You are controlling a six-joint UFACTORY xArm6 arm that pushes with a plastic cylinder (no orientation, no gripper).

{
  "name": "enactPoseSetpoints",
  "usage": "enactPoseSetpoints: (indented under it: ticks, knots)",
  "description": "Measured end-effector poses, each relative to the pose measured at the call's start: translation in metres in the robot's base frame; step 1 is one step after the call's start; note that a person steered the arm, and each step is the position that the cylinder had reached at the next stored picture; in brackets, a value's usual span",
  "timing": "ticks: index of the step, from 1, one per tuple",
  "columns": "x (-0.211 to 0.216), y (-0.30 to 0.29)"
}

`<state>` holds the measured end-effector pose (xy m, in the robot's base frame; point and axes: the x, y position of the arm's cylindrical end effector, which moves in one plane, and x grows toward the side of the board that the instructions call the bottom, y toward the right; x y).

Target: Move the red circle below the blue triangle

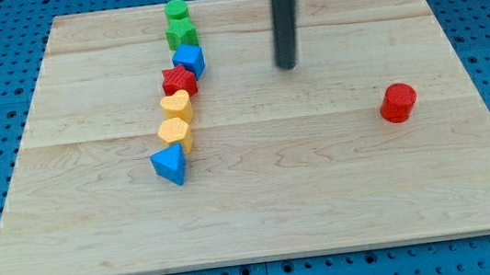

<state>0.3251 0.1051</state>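
Right, my tip point(287, 65) hangs bare, no jaws, touching nothing, well apart from the red circle point(398, 102) at the view's right; probably light and slick, so push its right flank towards the blue triangle point(170, 164).

One raised front view looks down across the whole board point(262, 209)
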Motion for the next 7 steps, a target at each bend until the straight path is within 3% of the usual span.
enactPoseSetpoints:
  ticks: [1,2,4,7]
  knots:
    - [0.024,0.099]
    - [0.078,0.128]
    - [0.147,0.08]
    - [0.21,-0.081]
